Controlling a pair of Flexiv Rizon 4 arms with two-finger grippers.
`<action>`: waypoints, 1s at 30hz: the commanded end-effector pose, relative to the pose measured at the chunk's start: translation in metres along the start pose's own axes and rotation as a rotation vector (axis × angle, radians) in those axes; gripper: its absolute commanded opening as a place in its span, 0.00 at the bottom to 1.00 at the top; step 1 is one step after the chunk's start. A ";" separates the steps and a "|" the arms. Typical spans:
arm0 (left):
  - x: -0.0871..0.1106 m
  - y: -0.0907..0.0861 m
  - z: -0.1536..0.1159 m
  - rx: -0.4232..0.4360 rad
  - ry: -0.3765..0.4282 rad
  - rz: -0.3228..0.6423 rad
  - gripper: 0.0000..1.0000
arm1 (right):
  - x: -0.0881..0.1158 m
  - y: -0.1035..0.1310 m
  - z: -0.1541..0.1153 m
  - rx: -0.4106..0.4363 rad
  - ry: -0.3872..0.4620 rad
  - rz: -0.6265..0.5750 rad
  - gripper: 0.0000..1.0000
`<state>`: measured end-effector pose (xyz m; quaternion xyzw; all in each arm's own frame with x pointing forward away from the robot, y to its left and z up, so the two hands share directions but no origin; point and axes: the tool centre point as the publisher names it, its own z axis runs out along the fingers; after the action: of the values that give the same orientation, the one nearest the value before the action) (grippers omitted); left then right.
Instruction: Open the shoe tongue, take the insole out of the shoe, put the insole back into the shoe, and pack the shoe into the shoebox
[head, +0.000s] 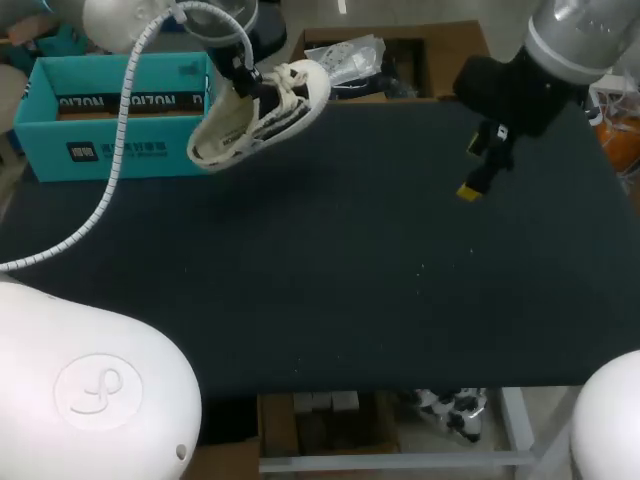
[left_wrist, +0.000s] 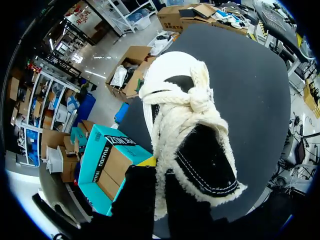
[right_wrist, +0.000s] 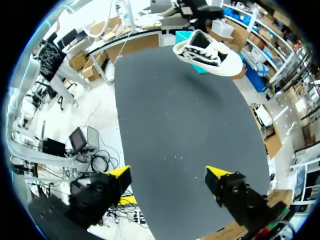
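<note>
Over the black table (head: 330, 280), the right hand (right_wrist: 169, 172) is hanging empty, fingers apart. Beyond, the left hand (left_wrist: 159, 192), apparently clamped on the opening's edge by the laces, is holding the cream-and-black lace-up shoe (head: 262, 115) aloft beside the teal cardboard shoebox (head: 110, 150). Packing is underway; lowering it inside likely follows.

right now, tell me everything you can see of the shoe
The shoe is a low sneaker with a black fabric upper, frayed cream edging, thick cream laces knotted over the tongue, and a white toe cap and sole. The left gripper grips it at the opening's edge by the laces and holds it tilted above the table, beside the teal shoebox, toe pointing away from the box. Nothing else touches it. I can see the insole inside.
</note>
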<state>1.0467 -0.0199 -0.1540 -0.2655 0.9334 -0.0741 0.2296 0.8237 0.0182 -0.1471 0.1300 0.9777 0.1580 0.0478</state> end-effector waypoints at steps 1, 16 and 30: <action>-0.031 0.013 -0.008 0.033 -0.017 0.022 0.00 | -0.005 0.030 0.018 0.081 -0.064 -0.223 1.00; -0.159 0.087 0.018 0.048 -0.041 0.058 0.00 | -0.019 0.030 0.057 0.184 0.024 -0.396 1.00; -0.241 0.136 0.071 -0.005 -0.055 0.073 0.00 | -0.017 0.027 0.058 0.167 0.031 -0.378 1.00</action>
<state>1.1715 0.2167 -0.1474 -0.2338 0.9333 -0.0554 0.2669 0.8550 0.0563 -0.1931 -0.0544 0.9950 0.0669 0.0511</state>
